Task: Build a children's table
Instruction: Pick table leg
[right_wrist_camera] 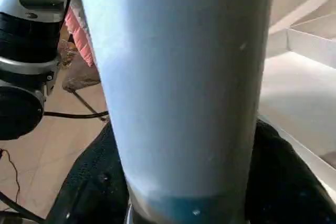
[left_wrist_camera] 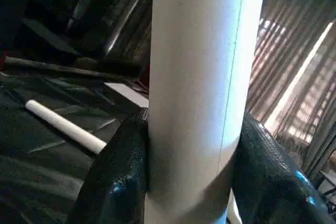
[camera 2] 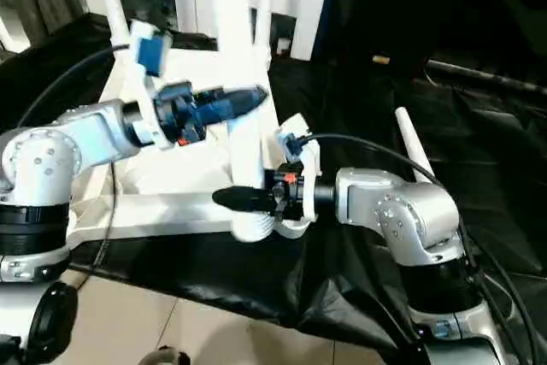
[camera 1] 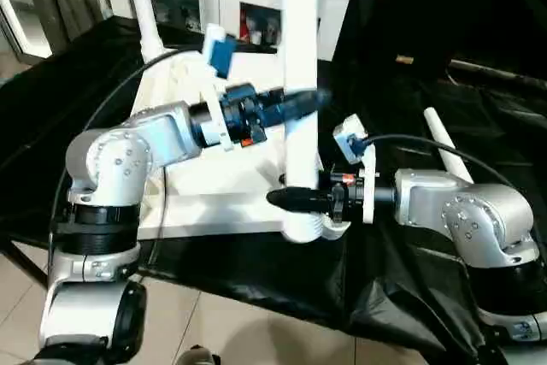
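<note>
The left gripper [camera 1: 295,104] is closed around the upright leg [camera 1: 299,57] partway up, its black fingers [left_wrist_camera: 113,177] pressed to either side of the white tube. Lower down, the right gripper [camera 1: 286,198] clasps the same leg just above its foot, pads [right_wrist_camera: 89,187] hugging the tube from both sides. The leg stands nearly vertical at the near right corner of the upturned table top [camera 1: 214,185], its base still held above the round corner socket [camera 1: 312,228] at the top's edge. Another leg [camera 1: 144,6] already rises from the far left corner, and a spare leg [camera 1: 446,147] lies well apart on the black cloth [camera 1: 410,279] to the right. The risk from here, as I judge it, is the leg entering the socket slightly tilted: two grips pulling at different heights could cock it and jam it. Pressing down at the overhanging corner could also tip or slide the top on the slack cloth.
</note>
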Available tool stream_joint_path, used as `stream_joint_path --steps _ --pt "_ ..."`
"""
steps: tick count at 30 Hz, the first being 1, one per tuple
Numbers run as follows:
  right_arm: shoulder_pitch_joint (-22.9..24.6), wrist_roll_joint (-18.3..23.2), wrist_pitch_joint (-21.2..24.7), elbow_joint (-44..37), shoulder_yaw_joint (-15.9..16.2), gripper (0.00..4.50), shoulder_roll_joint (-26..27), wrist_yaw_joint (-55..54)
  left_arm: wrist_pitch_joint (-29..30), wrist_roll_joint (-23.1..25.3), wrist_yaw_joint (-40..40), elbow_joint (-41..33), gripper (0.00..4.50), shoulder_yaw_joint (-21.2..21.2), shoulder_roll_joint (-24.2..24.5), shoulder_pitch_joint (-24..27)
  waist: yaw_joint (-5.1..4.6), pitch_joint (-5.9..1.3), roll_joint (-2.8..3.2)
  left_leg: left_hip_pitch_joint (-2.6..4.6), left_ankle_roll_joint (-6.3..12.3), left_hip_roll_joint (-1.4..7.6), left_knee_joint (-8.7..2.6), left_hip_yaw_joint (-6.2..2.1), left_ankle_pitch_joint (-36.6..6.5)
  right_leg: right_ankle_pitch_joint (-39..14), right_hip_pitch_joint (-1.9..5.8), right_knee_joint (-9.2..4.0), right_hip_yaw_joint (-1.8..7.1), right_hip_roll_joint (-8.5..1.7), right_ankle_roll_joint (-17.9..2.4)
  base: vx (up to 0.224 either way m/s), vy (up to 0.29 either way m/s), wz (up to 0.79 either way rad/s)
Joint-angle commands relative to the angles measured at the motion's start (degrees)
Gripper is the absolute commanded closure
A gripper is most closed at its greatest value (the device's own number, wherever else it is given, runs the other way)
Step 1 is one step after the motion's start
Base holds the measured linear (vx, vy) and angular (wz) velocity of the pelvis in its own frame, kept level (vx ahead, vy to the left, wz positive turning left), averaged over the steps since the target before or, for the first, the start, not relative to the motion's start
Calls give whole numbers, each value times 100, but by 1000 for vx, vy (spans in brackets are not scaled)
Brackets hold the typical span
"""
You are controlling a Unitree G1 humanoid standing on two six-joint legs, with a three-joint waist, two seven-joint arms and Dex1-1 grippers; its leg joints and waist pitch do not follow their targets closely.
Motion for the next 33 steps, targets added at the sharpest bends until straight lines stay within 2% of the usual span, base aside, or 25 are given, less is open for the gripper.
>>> stream_joint_path --steps 1,7,9,10,12,15,16,17,20,21,24,25,26,28,32,33 --pt "-15 -12 80 67 -109 223 -16 -146 23 -160 -126 -65 266 31 -16 -161 22 -433 74 221 -623 170 -414 -111 -1485 -938 198 -412 167 -250 -865 0 0 0" --pt "-28 -129 -62 127 -131 241 114 -418 -30 -33 -37 -88 266 -103 56 -26 15 -435 75 218 -635 169 -416 -110 -1438 -891 195 -404 165 -252 -865 0 0 0" --pt "-26 -285 -148 163 -104 245 179 -609 -69 179 383 27 266 -75 -58 -53 21 -431 91 225 -666 173 -419 -112 -1498 -970 192 -409 167 -254 -843 0 0 0" --pt "-29 -357 -194 190 -97 246 219 -702 -136 336 695 133 231 -41 -148 -96 16 -425 93 225 -686 183 -427 -112 -1541 -987 181 -412 171 -252 -830 0 0 0" --pt "-48 -593 -348 257 -57 251 306 -969 -327 623 1314 313 196 54 -364 -169 27 -423 76 225 -730 187 -430 -123 -1635 -1173 180 -448 175 -273 -734 0 0 0" --pt "-80 -631 -387 287 -49 253 380 -1078 -392 819 1549 182 173 -96 -452 -126 37 -441 68 214 -737 174 -428 -133 -1534 -1132 201 -446 171 -262 -583 0 0 0" --pt "-86 -619 -379 283 -51 253 389 -1082 -407 823 1563 139 173 -114 -478 -117 38 -444 70 214 -725 173 -424 -130 -1507 -1073 203 -439 172 -260 -585 0 0 0" --pt "-92 -619 -374 275 -48 253 404 -1097 -445 839 1628 109 170 -122 -526 -119 34 -443 44 209 -687 173 -419 -126 -1439 -957 205 -435 168 -255 -611 0 0 0" --pt "-115 -678 -424 270 8 253 420 -1143 -513 882 1800 97 170 -142 -634 -145 34 -448 58 199 -631 170 -404 -119 -1305 -696 215 -409 165 -246 -691 0 0 0" --pt "-133 -751 -483 294 59 253 418 -1175 -527 893 1868 128 196 -130 -685 -170 35 -448 74 198 -622 166 -400 -117 -1276 -645 214 -402 164 -241 -713 0 0 0" --pt "-156 -847 -548 340 101 254 435 -1233 -567 910 1995 184 204 -66 -777 -207 29 -443 64 203 -633 164 -402 -114 -1327 -714 216 -417 163 -242 -725 0 0 0" --pt "-164 -885 -580 353 127 254 449 -1255 -577 892 1965 175 204 -57 -788 -210 29 -438 86 208 -639 164 -407 -119 -1385 -815 210 -425 165 -247 -715 0 0 0" --pt "-166 -900 -595 352 140 254 444 -1259 -564 851 1932 158 229 -43 -796 -208 22 -436 73 210 -642 162 -406 -117 -1454 -912 206 -439 165 -246 -699 0 0 0" --pt "-171 -911 -613 357 154 254 441 -1265 -545 788 1909 139 245 -10 -809 -207 13 -434 76 213 -641 166 -412 -124 -1530 -1008 202 -448 164 -248 -678 0 0 0" --pt "-180 -1001 -779 369 190 254 443 -1259 -501 652 1852 99 264 36 -825 -195 9 -441 100 208 -647 164 -408 -129 -1475 -843 205 -427 163 -239 -702 0 0 0" --pt "-183 -1060 -891 375 193 254 456 -1280 -485 632 1810 92 266 25 -812 -194 6 -440 86 202 -643 163 -407 -126 -1454 -795 206 -427 161 -238 -712 0 0 0"
